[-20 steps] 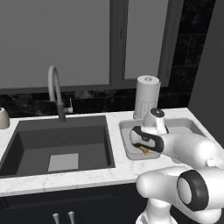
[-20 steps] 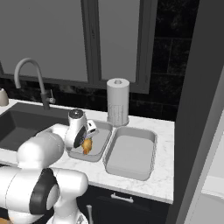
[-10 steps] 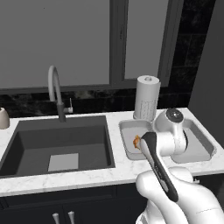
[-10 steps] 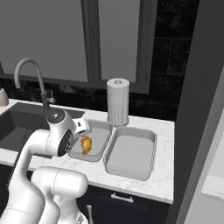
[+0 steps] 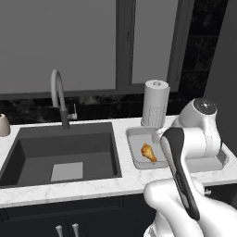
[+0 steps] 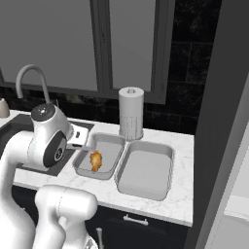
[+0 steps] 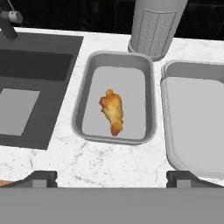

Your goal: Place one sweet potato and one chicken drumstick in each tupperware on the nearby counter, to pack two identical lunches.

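A golden-brown chicken drumstick (image 7: 113, 112) lies alone in the left tupperware (image 7: 83, 109), also seen from the sides as the drumstick (image 5: 149, 152) (image 6: 96, 160). The left tupperware (image 5: 135, 155) (image 6: 108, 144) sits just beside the right tupperware (image 7: 192, 127) (image 6: 146, 171), which holds nothing; my arm covers most of the right one in the left base view. Both sit on the white marble counter (image 7: 109, 164). My gripper (image 7: 116, 178) hovers above the counter's front edge, pulled back from the left tray, open with nothing between its fingertips (image 7: 43, 177).
A paper towel roll (image 6: 131, 113) stands just behind the trays. The dark sink basin (image 5: 60, 155) with its curved faucet (image 5: 59, 95) lies to the left. A small cup (image 5: 3, 125) sits at the far left. A tall dark panel (image 6: 219, 121) bounds the counter's right end.
My hand has lifted up and drawn back from over the left tupperware. The drumstick now lies free in that tray.
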Motion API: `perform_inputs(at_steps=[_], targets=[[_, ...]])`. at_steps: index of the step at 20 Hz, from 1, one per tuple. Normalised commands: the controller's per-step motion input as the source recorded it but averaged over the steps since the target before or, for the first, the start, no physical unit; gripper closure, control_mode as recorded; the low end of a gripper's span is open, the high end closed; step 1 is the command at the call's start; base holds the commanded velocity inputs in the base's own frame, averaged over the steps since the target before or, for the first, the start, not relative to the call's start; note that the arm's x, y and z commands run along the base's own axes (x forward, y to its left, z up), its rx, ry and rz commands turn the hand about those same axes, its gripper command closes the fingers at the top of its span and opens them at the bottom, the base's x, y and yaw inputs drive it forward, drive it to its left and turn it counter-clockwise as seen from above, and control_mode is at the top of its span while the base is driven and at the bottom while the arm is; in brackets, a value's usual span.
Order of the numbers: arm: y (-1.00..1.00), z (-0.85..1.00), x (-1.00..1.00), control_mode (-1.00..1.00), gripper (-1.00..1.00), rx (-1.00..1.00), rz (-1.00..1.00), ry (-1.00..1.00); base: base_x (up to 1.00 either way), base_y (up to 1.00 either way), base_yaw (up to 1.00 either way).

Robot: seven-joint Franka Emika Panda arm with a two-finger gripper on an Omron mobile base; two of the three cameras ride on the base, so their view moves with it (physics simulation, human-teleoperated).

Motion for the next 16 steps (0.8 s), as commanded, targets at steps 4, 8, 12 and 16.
perform_inputs(at_steps=[4, 8, 12, 16], targets=[[-0.21, 0.20, -0.93, -1.00, -1.00, 0.07, -0.16, -0.13, 0.00, 0.00, 0.00], [0.00, 0.54, -0.87, -1.00, -1.00, 0.00, -0.01, -0.44, 0.00, 0.00, 0.00], [0.01, 0.66, -0.76, -1.00, -1.00, -0.01, 0.00, -0.54, 0.00, 0.00, 0.00], [0.00, 0.74, -0.84, -1.00, -1.00, -0.02, 0.00, -0.57, 0.00, 0.00, 0.00]])
